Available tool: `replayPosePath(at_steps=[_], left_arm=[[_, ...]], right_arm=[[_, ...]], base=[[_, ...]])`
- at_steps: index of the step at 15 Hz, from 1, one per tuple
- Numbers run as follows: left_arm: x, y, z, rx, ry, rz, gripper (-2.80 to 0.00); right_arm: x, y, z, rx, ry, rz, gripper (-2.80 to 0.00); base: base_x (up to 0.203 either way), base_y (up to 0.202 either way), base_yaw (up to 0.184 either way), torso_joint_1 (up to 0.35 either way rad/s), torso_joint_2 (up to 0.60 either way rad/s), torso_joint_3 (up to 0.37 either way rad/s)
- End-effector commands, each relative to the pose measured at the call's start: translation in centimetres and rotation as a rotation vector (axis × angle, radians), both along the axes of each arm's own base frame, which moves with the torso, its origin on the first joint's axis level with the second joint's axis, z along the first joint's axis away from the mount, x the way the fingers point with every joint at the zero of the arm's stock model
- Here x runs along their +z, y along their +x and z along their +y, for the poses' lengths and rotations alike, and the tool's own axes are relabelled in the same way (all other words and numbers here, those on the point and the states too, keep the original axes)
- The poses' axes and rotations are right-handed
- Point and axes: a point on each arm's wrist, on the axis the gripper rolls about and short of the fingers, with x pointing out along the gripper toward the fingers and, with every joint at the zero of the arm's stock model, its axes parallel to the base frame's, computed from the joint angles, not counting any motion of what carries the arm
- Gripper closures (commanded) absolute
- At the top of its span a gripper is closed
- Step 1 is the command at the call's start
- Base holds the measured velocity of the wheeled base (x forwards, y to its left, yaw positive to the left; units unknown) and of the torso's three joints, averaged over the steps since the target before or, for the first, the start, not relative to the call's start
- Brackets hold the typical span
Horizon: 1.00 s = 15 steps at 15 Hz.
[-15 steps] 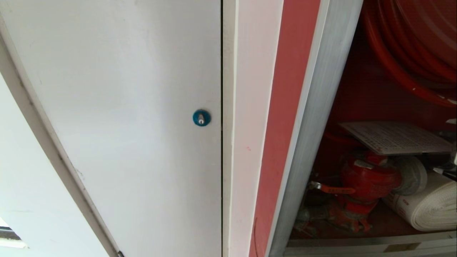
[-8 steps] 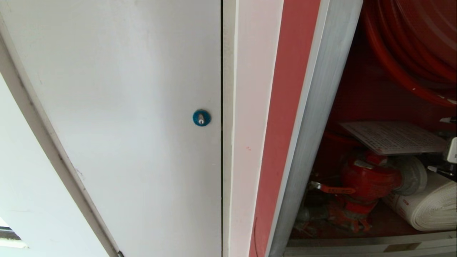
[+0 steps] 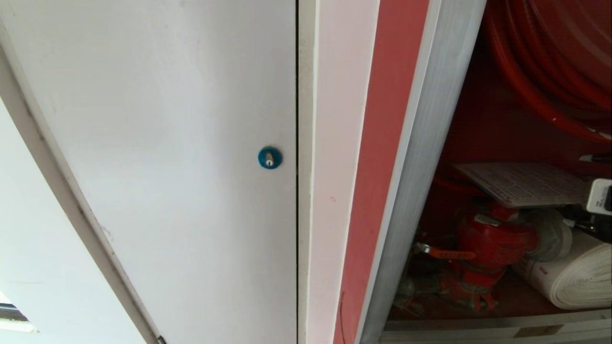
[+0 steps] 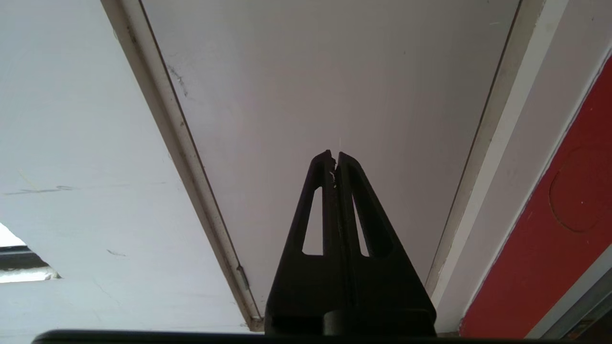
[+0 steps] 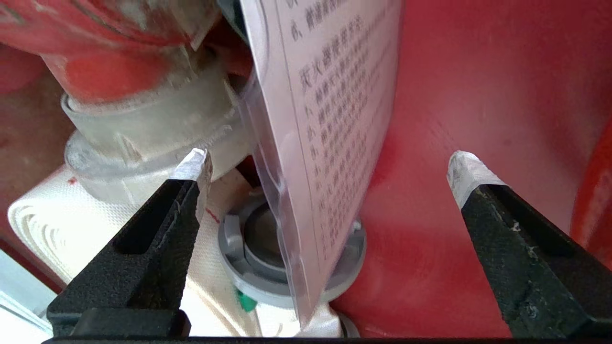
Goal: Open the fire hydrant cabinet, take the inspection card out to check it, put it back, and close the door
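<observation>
While the fire hydrant cabinet [image 3: 420, 157] stands open at the right of the head view, the inspection card [image 3: 523, 184] lies flat on top of the red valve [image 3: 492, 241], its long axis running from the cabinet's aluminium frame side toward the right edge of that view. Only a white corner and the two fingertips of the right claw [image 3: 600, 196] show there, just beside the card's right end.

From the right wrist view, the card [image 5: 330, 119] is seen edge-on in a clear sleeve, between the spread fingertips [image 5: 193, 165] of the right claw [image 5: 330, 167], touching neither. Red cabinet wall lies open on one side of it; the pale coupling [image 5: 143, 129] and the rolled white hose [image 5: 62, 224] crowd the other. Past its near edge sits a grey round fitting [image 5: 248, 248].

Over in the left wrist view, the left claw [image 4: 334, 160] is pressed together, pointing at the plain white panel [image 4: 334, 81]. Its blue lock [image 3: 269, 157] appears only in the head view.
</observation>
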Motion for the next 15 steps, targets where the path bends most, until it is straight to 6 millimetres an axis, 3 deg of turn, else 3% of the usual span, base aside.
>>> replayPosePath(at_steps=[1, 2, 15], left_arm=[[-0.3, 0.1, 0.0, 0.000, 0.001, 0.012, 0.00], [-0.3, 0.1, 0.0, 0.000, 0.001, 0.012, 0.00], [-0.3, 0.1, 0.0, 0.000, 0.001, 0.012, 0.00]], right_arm=[[0.0, 0.4, 0.0, 0.011, -0.018, -0.019, -2.80], [0.0, 0.8, -0.3, 0.009, -0.032, -0.045, 0.00], [0.1, -0.4, 0.3, -0.013, -0.056, -0.074, 0.00]], base=[[0.000, 0.000, 0.000, 0.000, 0.00, 0.000], [0.000, 0.000, 0.000, 0.000, 0.00, 0.000], [0.000, 0.000, 0.000, 0.000, 0.00, 0.000]])
